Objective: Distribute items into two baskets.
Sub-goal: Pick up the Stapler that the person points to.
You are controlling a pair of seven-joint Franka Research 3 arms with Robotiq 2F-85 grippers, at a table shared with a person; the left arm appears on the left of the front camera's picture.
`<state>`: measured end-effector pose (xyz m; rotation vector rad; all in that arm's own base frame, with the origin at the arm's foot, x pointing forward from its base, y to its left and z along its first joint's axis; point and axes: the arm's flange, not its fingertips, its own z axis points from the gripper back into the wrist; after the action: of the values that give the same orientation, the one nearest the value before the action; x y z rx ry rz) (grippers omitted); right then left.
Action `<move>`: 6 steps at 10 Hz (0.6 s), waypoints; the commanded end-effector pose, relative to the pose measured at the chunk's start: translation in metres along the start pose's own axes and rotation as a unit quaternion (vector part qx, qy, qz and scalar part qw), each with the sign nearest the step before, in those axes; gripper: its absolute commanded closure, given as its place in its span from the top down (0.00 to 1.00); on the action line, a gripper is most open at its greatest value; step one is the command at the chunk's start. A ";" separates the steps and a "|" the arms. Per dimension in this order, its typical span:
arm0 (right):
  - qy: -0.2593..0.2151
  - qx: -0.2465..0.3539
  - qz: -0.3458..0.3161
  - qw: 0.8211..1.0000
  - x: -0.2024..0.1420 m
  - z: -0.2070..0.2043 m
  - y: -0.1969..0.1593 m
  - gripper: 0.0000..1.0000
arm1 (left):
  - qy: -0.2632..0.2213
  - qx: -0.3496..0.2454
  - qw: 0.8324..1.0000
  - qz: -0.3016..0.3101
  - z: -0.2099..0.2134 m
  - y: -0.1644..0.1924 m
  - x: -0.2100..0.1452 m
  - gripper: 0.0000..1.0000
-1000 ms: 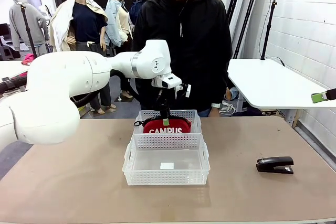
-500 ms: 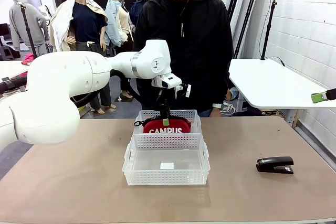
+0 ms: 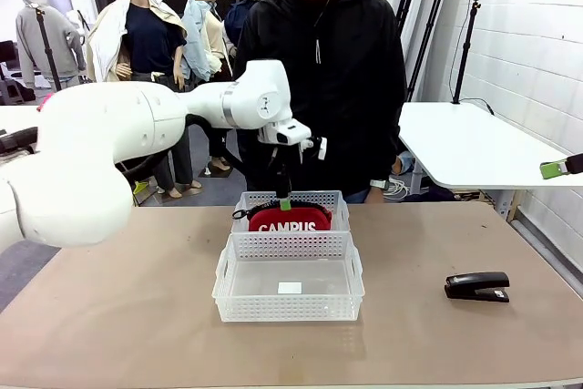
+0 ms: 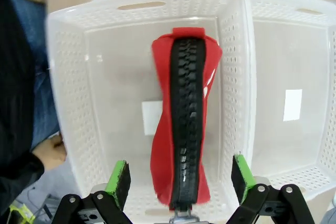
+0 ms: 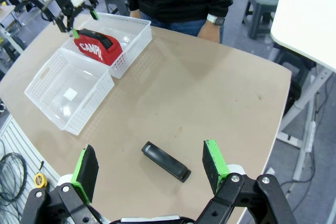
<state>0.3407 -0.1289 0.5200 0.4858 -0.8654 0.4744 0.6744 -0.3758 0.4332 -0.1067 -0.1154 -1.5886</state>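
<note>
Red CAMPUS pouch (image 3: 289,219) is in the far basket (image 3: 339,211), the one on the person's side, standing on edge with the zipper up and the lettering facing me. From the left wrist the pouch (image 4: 160,145) runs down the middle of that basket (image 4: 68,103), with bare floor on both sides.

Near basket (image 3: 290,245) touches the far one on my side and holds only a small white label. Black stapler (image 3: 476,286) lies flat on the table (image 3: 137,316), well to the right of both baskets.

Left gripper (image 3: 285,196) hangs just over the pouch. Its jaws are wide apart, straddling the zipper line, and clamp nothing; I can't tell if a pad touches the fabric.

Right gripper (image 5: 148,148) is high up, off to the right of the stapler (image 5: 165,161), its jaws spread wide and holding nothing.

Person (image 3: 319,70) stands at the far edge, one hand (image 4: 50,153) just beside the far basket.
</note>
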 end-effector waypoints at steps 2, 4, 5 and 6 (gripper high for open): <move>-0.014 0.010 0.002 1.000 -0.001 -0.003 -0.002 1.00 | -0.024 0.002 0.996 0.081 0.057 -0.040 -0.034 1.00; -0.014 0.010 0.002 1.000 -0.001 -0.003 -0.002 1.00 | -0.022 0.019 0.991 0.134 0.093 -0.063 -0.063 1.00; -0.014 0.010 0.002 1.000 -0.001 -0.003 -0.002 1.00 | -0.026 0.017 0.987 0.155 0.102 -0.073 -0.081 1.00; -0.014 0.010 0.002 1.000 -0.001 -0.003 -0.002 1.00 | -0.030 0.011 0.984 0.175 0.106 -0.080 -0.100 1.00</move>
<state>0.3408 -0.1291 0.5199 0.4858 -0.8651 0.4738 0.6348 -0.2869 0.5434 -0.1284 -0.1401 -1.2820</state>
